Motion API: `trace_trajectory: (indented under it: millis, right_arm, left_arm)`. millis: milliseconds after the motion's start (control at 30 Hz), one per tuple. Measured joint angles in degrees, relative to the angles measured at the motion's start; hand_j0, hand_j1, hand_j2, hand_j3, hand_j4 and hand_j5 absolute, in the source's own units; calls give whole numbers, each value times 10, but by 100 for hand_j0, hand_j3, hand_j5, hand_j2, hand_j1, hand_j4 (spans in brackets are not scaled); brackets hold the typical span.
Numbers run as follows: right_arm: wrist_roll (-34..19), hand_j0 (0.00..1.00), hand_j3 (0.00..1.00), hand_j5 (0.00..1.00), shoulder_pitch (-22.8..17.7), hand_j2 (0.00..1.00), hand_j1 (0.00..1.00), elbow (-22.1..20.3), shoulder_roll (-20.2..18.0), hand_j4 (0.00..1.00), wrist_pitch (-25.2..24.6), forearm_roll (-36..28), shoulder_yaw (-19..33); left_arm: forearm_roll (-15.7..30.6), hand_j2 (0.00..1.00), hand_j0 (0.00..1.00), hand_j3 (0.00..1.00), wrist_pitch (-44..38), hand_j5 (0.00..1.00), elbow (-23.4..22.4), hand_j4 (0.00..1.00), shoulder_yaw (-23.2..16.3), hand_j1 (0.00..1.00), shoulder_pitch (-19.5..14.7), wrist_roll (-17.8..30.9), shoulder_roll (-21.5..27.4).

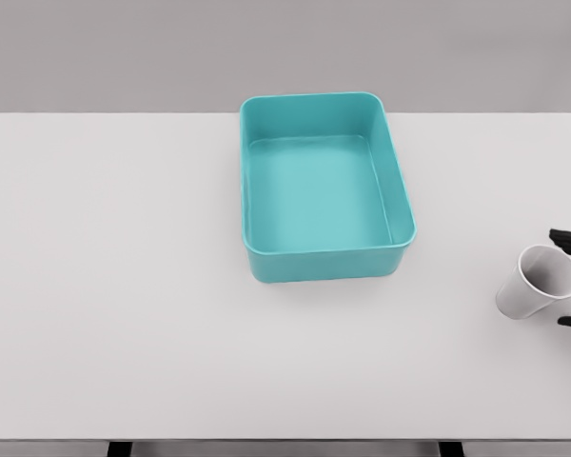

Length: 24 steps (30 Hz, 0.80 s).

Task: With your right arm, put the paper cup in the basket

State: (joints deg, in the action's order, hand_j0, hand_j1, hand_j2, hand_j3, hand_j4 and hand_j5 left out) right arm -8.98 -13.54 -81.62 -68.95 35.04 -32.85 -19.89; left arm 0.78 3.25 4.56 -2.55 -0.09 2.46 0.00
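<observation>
A white paper cup (pixel 531 288) stands on the white table (pixel 124 286) near its right edge, with its mouth facing the camera. Only the black fingertips (pixel 569 240) of my right hand (pixel 565 280) show at the picture's right border. One set is just above the cup's rim and one tip is just below it. They are spread on either side of the cup, with a small gap on the lower side. The teal basket (pixel 250 181) sits at the table's middle back, to the left of the cup, with nothing inside. My left arm is out of view.
The table's far edge runs just behind the basket and its front edge lies along the bottom of the picture. A stretch of bare white tabletop separates the cup from the basket's right wall.
</observation>
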Motion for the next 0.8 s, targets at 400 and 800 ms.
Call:
trace_trajectory:
  millis: [400, 800]
  right_arm:
    - [0, 100, 100, 100, 1, 100, 100, -6, 5, 100, 0, -3, -21]
    - [1, 100, 100, 100, 14, 100, 100, -7, 17, 100, 0, -9, -28]
  left_arm:
    - [0, 100, 100, 100, 0, 100, 0, 100, 0, 100, 0, 0, 0]
    - [0, 100, 100, 100, 0, 100, 0, 100, 0, 100, 0, 0, 0]
